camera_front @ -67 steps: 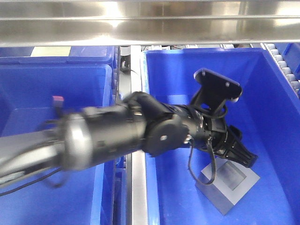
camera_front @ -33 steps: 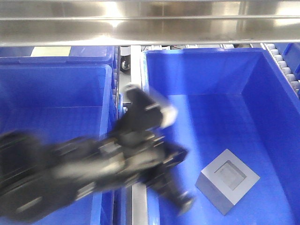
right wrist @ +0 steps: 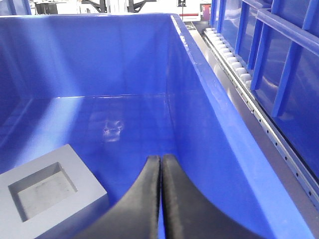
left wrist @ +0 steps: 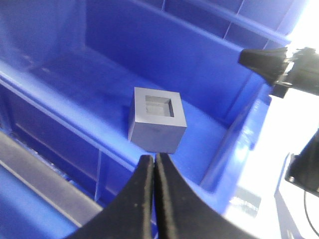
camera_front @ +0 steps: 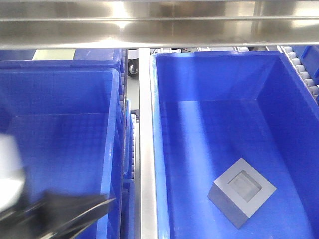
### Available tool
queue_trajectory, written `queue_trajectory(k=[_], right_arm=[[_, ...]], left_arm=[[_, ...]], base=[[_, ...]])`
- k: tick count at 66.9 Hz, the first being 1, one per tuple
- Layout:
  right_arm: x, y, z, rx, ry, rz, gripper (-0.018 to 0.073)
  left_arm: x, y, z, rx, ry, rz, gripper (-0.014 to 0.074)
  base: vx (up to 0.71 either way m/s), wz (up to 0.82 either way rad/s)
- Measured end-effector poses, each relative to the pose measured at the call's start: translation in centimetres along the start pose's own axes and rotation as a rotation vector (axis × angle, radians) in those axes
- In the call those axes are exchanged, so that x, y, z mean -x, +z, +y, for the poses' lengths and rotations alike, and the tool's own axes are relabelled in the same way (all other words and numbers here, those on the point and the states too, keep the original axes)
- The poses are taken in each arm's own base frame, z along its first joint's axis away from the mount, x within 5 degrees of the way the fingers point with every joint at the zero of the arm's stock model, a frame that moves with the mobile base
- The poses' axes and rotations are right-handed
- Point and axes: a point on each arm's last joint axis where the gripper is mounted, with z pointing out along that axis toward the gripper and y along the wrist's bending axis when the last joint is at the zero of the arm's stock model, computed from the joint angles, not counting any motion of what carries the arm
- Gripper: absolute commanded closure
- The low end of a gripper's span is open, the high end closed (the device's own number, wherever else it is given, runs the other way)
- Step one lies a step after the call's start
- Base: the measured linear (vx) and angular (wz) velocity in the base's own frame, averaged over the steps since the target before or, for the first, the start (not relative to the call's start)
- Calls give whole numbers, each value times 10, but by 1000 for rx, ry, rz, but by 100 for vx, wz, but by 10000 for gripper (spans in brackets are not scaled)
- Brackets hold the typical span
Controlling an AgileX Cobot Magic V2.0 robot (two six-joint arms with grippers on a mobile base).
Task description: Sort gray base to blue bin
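The gray base (camera_front: 241, 191) lies on the floor of the right-hand blue bin (camera_front: 214, 79), recess facing up, with nothing holding it. In the left wrist view the gray base (left wrist: 157, 119) sits just beyond my left gripper (left wrist: 153, 157), whose fingers are pressed together, empty and apart from the block. My right gripper (right wrist: 160, 158) is shut too, inside the blue bin (right wrist: 214, 129), and the gray base (right wrist: 45, 191) is to its lower left, not touching. A blurred dark arm (camera_front: 60, 216) shows at the lower left of the front view.
A second blue bin (camera_front: 60, 94) stands on the left, separated by a metal rail (camera_front: 144, 149). A steel bar (camera_front: 159, 25) runs overhead. Conveyor rollers (right wrist: 229, 50) line the right side. A black arm part (left wrist: 279, 62) shows at the right of the left wrist view.
The left arm has swung out of the right bin, down to the lower left. The gray base stays on the bin floor where the arm had been.
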Motion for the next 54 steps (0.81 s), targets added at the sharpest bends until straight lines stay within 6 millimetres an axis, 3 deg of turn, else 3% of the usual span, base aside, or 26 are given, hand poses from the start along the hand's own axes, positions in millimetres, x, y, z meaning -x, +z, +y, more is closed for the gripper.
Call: queue_trajectory(k=[10, 24, 34, 54], right_arm=[[0, 0, 0, 0, 0, 0, 564], [0, 0, 0, 0, 0, 0, 564], [0, 0, 0, 0, 0, 0, 564], [0, 0, 0, 0, 0, 0, 564]], left_arm=[[-19, -37, 3, -20, 2, -116, 603], [-41, -70, 5, -42, 5, -206, 603], [-47, -81, 6, -49, 7, -227, 603], [-47, -82, 6, -49, 8, -225, 603]], base=[[0, 0], [0, 0], [0, 0], [0, 0]])
